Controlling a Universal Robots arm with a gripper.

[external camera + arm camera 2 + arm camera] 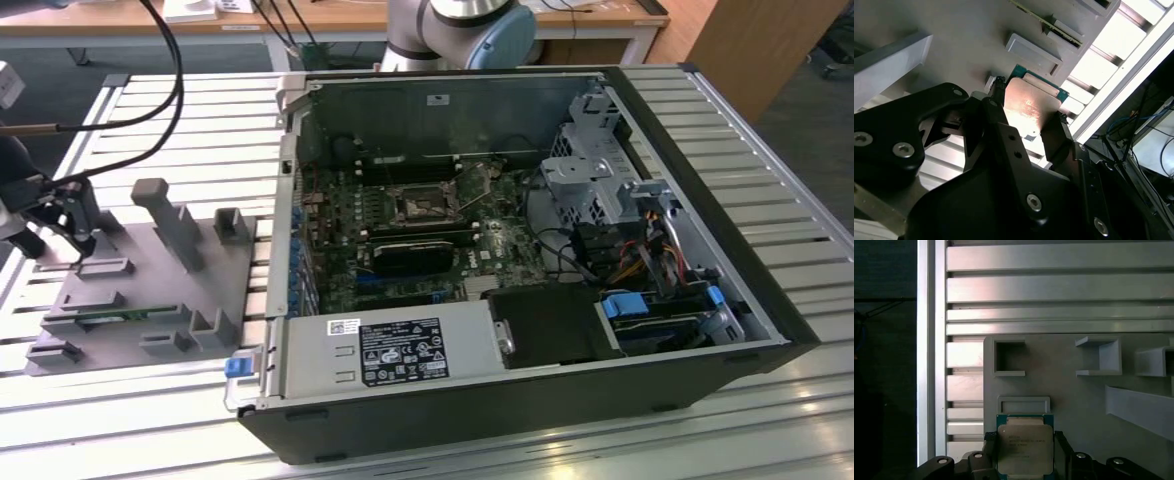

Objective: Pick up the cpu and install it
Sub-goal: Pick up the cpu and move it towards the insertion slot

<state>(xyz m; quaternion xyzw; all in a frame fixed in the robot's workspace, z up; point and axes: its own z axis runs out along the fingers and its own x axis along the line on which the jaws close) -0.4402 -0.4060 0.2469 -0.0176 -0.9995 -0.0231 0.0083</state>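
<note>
First wrist view shows the fingers pinching the cpu by opposite edges, pointing down over the grey tray.

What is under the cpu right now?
The grey parts tray lies beneath the cpu, which the gripper clasps at two opposite edges. The patch of tray directly under the cpu is covered, but the cpu is lifted clear of it.

cpu: shiny metal top, green edge. By cpu, gripper: matt black. Under cpu, tray: matt grey plastic. table: ribbed semi-gloss alu.
</note>
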